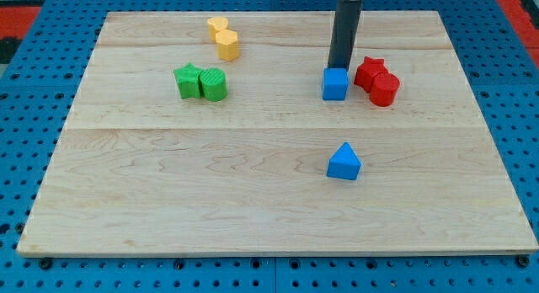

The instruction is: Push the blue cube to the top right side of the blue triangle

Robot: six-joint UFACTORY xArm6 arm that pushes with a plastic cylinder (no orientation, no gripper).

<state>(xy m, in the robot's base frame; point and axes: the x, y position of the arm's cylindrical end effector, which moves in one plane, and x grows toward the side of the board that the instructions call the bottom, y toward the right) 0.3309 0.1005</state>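
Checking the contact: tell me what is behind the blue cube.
Directly behind the blue cube, toward the view's top, stands my rod; my tip meets its top edge. The cube hides the board behind it.

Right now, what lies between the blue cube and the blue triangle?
Nothing: in the camera view, only bare board separates the blue cube from the blue triangle below it. My tip sits at the cube's top edge, on the far side.

The blue cube (334,84) sits flat on the wooden board, nearer the view's top edge and a bit right of the middle. The blue triangle (344,162) stands below it, well apart, closer to the board's middle.
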